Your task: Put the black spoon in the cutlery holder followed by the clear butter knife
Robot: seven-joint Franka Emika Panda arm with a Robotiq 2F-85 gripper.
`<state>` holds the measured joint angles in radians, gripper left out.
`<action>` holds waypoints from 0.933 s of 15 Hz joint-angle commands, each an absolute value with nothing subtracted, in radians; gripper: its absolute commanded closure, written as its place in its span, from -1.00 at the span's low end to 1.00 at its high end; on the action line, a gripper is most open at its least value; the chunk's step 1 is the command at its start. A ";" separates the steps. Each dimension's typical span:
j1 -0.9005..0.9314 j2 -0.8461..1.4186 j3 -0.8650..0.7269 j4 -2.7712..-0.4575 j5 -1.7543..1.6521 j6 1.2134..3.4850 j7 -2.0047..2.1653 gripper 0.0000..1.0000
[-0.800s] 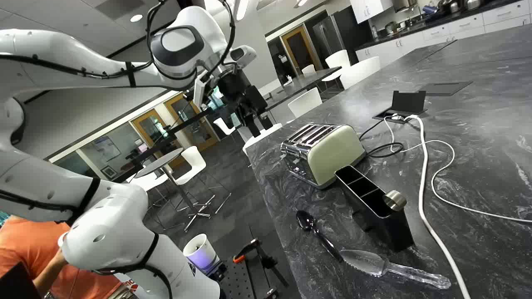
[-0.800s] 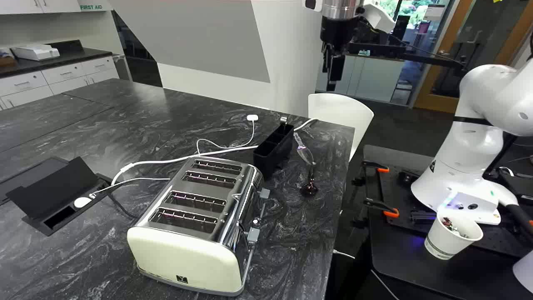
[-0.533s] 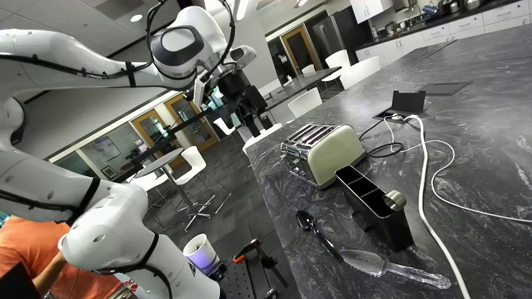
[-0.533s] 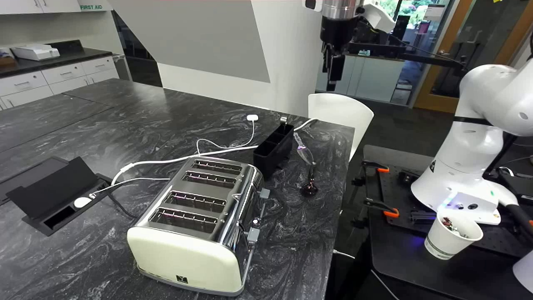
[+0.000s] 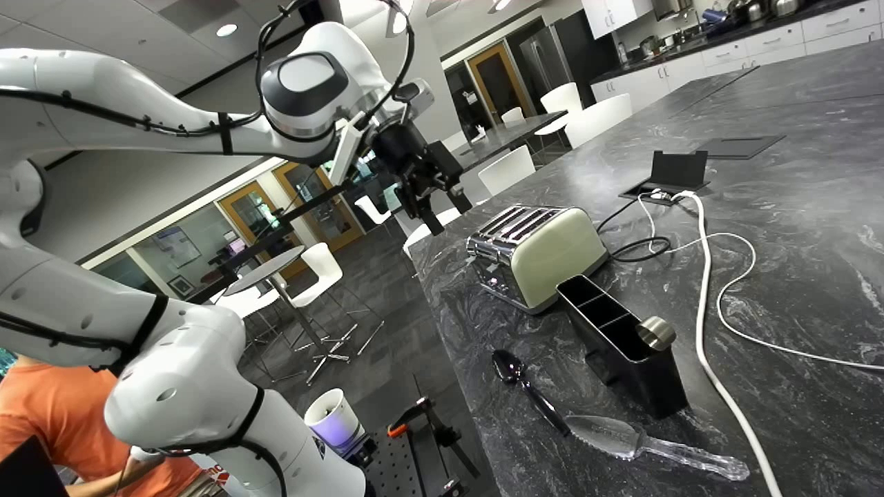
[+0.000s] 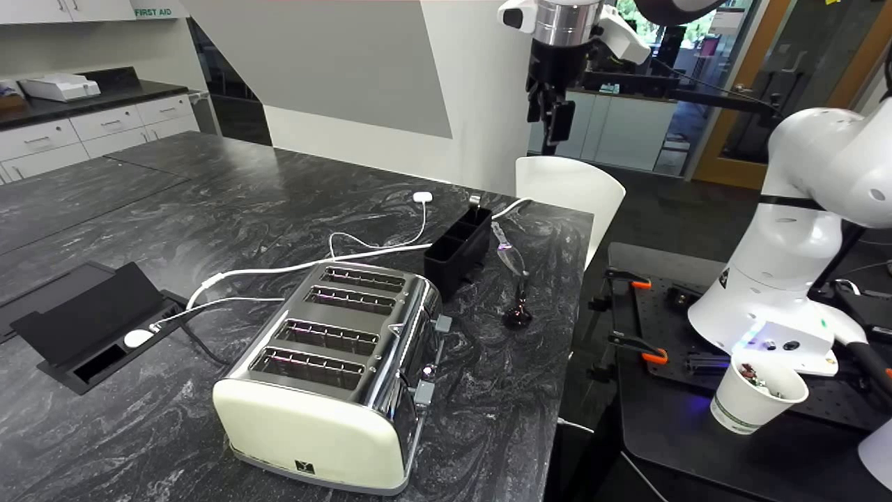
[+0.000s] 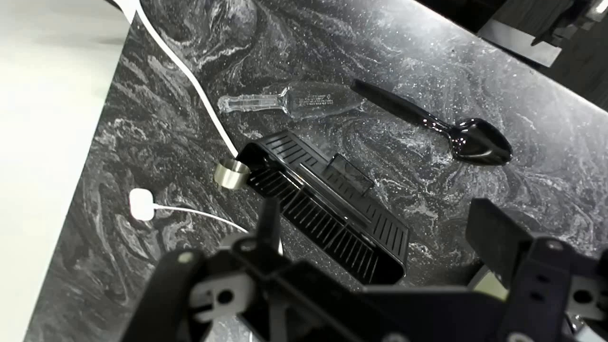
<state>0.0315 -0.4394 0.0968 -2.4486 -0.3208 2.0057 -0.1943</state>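
Observation:
The black spoon (image 5: 535,398) lies on the dark marbled counter near its edge; it also shows in the wrist view (image 7: 479,142). The clear butter knife (image 5: 611,436) lies end to end with it, blade tip at the spoon's handle end; it shows in the wrist view (image 7: 308,100) too. The black cutlery holder (image 6: 453,270) stands upright beside them, open top up, with dividers inside, as the wrist view (image 7: 387,228) shows. My gripper (image 5: 450,218) is open and empty, high above the counter's level, away from the utensils. Its fingers are spread in the wrist view (image 7: 375,209).
A cream-and-silver toaster (image 6: 313,425) stands close to the holder's end. A metal ring (image 7: 231,174) hangs at the holder's far end. A white cable (image 5: 706,276) runs behind the holder. A raised power-outlet flap (image 5: 679,168) stands farther back. White chairs stand beyond the counter.
My arm and gripper have moved a little lower and toward the counter, with a slight turn; the gripper stays open. Spoon, knife and holder have not moved.

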 commanded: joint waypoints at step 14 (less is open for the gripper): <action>0.046 -0.269 -0.066 -2.735 -0.332 2.545 -0.869 -1.00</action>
<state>0.0537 -0.2683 -0.0741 -2.7354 -0.3361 2.5467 -0.8664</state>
